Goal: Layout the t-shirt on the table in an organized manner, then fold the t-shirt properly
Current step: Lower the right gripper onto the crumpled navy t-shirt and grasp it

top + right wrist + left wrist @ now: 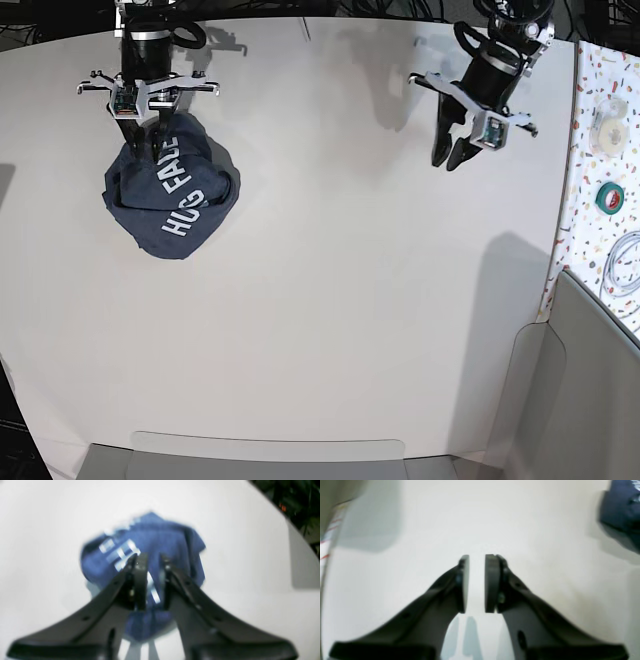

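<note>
A: I see the t-shirt (170,195) dark navy, white block lettering, on the plain white table (340,300).
B: Same here. Both grippers black; side strip (605,140) white with confetti speckles, green tape roll (611,196).

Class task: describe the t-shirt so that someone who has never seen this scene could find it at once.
Start from the big white table and look to its far left part in the base view. There, under one robot arm, lies the t-shirt, a crumpled dark navy heap. It is the only cloth there, marked by white block letters.
</note>
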{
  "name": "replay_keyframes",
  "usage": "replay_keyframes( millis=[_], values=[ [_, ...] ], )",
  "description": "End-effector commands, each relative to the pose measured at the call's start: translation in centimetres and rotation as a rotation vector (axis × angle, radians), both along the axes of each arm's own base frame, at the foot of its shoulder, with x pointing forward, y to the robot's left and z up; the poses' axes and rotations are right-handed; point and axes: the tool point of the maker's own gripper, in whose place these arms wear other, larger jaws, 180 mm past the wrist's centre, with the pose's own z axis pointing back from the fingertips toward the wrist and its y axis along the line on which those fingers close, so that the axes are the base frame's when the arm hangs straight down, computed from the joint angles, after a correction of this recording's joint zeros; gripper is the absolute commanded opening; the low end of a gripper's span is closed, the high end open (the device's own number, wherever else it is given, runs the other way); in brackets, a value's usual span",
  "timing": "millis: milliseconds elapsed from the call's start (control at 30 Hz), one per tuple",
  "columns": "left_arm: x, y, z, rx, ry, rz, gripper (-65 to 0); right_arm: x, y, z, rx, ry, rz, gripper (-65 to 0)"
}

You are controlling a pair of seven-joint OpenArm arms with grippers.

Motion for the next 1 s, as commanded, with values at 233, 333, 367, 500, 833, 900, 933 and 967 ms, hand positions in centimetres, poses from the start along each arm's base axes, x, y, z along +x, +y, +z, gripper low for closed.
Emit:
replay_keyframes(
  millis=[233, 333, 367, 500, 833, 900, 933, 967],
  values=[
    [1.7, -4.1, -0.1, 0.006, 0.07, -0.116, -43.5, -0.4, -6.6, 4.3, 0.022, -0.189, -0.173, -49.0],
    [2.3, -5.2, -0.1, 0.014, 0.087, -0.15, -41.2, -0.8, -10.1, 5.3, 0.056, -0.226, -0.25, -48.9],
    [2.4, -5.5, 0.0, 0.013, 0.083, -0.159, -40.9, -0.7, -11.0, 5.4, 0.076, -0.222, -0.263, -48.9],
    [2.5, -5.9, 0.1, 0.011, 0.081, -0.169, -40.7, 0.2, -12.7, 5.5, 0.2, -0.202, -0.28, -47.0],
    [2.5, -5.9, 0.0, 0.01, 0.085, -0.169, -40.7, 4.4, -10.8, 5.2, 0.373, -0.119, -0.157, -28.4],
    [2.5, -5.8, 0.0, 0.013, 0.085, -0.167, -40.7, 5.0, -10.0, 4.6, 0.382, -0.092, -0.114, -26.4],
    [2.4, -5.8, 0.0, 0.013, 0.086, -0.167, -40.7, 5.2, -9.6, 4.2, 0.395, -0.079, -0.101, -25.6],
    [2.3, -5.8, -0.1, 0.012, 0.089, -0.167, -40.7, 5.3, -9.4, 3.6, 0.41, -0.063, -0.098, -25.0]
  ],
)
